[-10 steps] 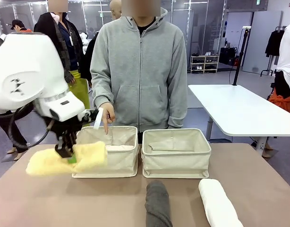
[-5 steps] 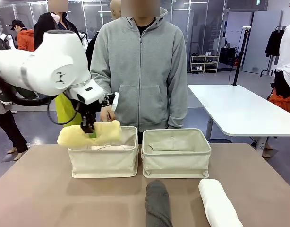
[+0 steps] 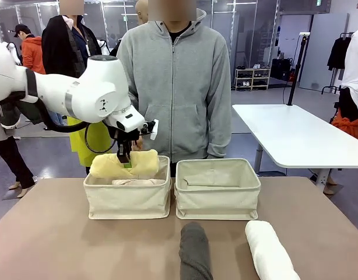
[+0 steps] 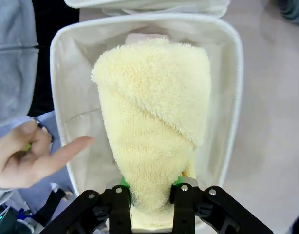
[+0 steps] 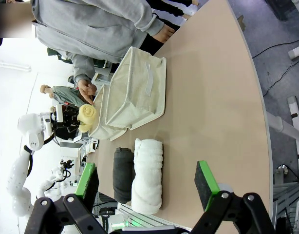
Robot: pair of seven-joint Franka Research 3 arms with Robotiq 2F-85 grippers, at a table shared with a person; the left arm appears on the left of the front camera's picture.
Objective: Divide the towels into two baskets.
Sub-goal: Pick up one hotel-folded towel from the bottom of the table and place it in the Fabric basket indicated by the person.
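My left gripper [image 3: 126, 161] is shut on the pale yellow towel [image 3: 124, 165] and holds it level just over the left basket [image 3: 129, 201]. In the left wrist view the yellow towel [image 4: 157, 122] hangs between the green pads above the left basket [image 4: 232, 97], and a bit of pink towel [image 4: 142, 38] shows inside. The right basket [image 3: 217, 198] stands beside it. A dark grey towel [image 3: 195, 254] and a white towel [image 3: 269, 251] lie at the table's near edge. My right gripper [image 5: 147, 183] hovers open off to the side of the white towel [image 5: 148, 175] and the grey towel [image 5: 122, 173].
A person in a grey hoodie [image 3: 173, 87] stands behind the baskets. One hand [image 4: 37, 156] points a finger at the left basket's far rim. Bare brown table [image 3: 51, 245] lies in front of and beside the baskets. A white table [image 3: 295, 137] stands at the back right.
My left arm has carried the yellow towel to the right, from beside the left basket's left wall to over its opening. The right arm, the grey towel and the white towel have stayed put.
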